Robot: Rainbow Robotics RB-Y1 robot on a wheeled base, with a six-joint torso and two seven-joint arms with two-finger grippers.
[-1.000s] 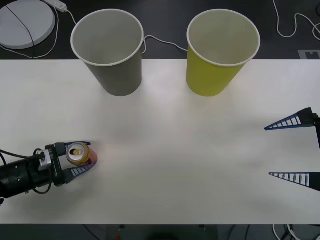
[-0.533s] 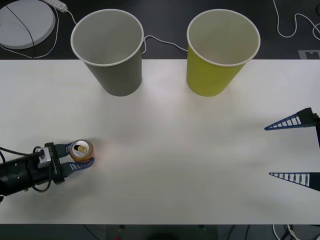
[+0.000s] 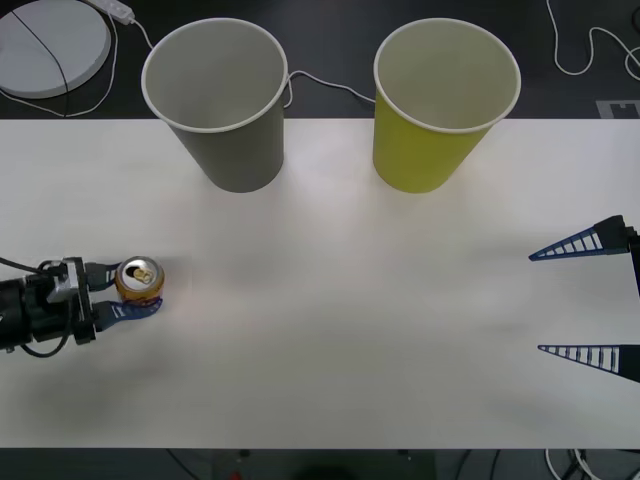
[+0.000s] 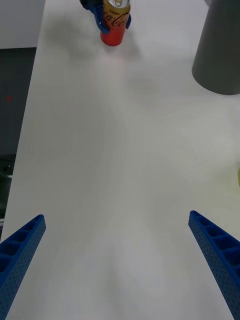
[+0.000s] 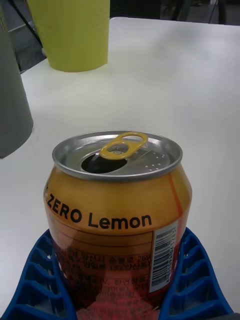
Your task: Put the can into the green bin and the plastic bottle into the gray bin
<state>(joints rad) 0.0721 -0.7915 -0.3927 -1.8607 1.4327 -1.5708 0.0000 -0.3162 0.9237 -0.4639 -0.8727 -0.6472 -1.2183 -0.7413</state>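
The can (image 3: 138, 280), orange and red with a shiny open top, stands upright at the table's left side. My left gripper (image 3: 142, 289) is shut on it. In the left wrist view the blue fingers (image 5: 40, 280) clasp both sides of the can (image 5: 117, 210). The right wrist view shows the can (image 4: 115, 22) far off. The gray bin (image 3: 235, 150) and the green bin (image 3: 420, 160) stand side by side at the table's far edge. My right gripper (image 3: 535, 303) hangs open at the right edge, holding nothing. The plastic bottle is out of view.
The white table (image 3: 350, 300) is bare between the can and the bins. A round white disc (image 3: 50, 45) and cables lie on the dark floor beyond the far edge. The table's front edge runs well below the left arm.
The left gripper has carried the can to the left and further up the front view. The right gripper and both bins have not moved.
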